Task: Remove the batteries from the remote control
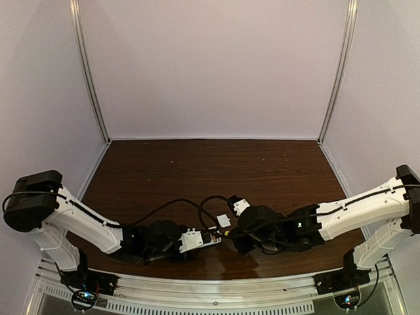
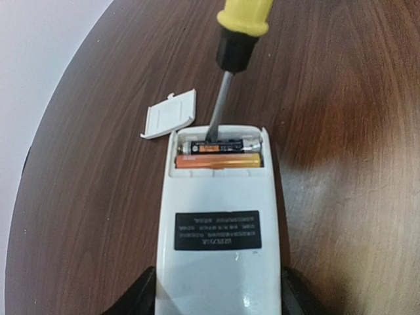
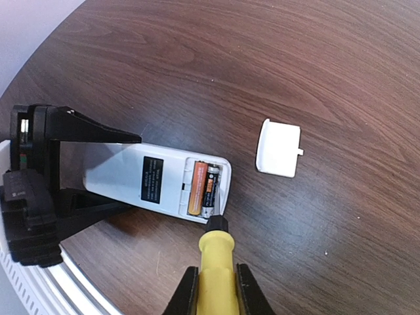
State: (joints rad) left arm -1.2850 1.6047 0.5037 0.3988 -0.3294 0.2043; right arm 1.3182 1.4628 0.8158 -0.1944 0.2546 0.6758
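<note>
The left end effector (image 2: 220, 300), jaws partway apart, clamps the white remote control (image 2: 220, 243) by its sides, close to the counter's (image 1: 197, 164) near edge; bare wood spreads beyond its tips. Ahead of it the open bay holds the batteries (image 2: 220, 154), orange beside dark. The right end effector (image 3: 216, 292) pinches a yellow-handled screwdriver (image 3: 215, 252), tip on the dark cell; a loose cover (image 3: 279, 147) lies beyond. Only the wrist views show the cells clearly.

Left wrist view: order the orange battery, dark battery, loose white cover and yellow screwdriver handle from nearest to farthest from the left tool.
1. orange battery, near row of the open compartment.
2. dark battery, far row, just behind it.
3. white cover, lying left of the far end of the remote.
4. yellow screwdriver handle, top of the view.
</note>
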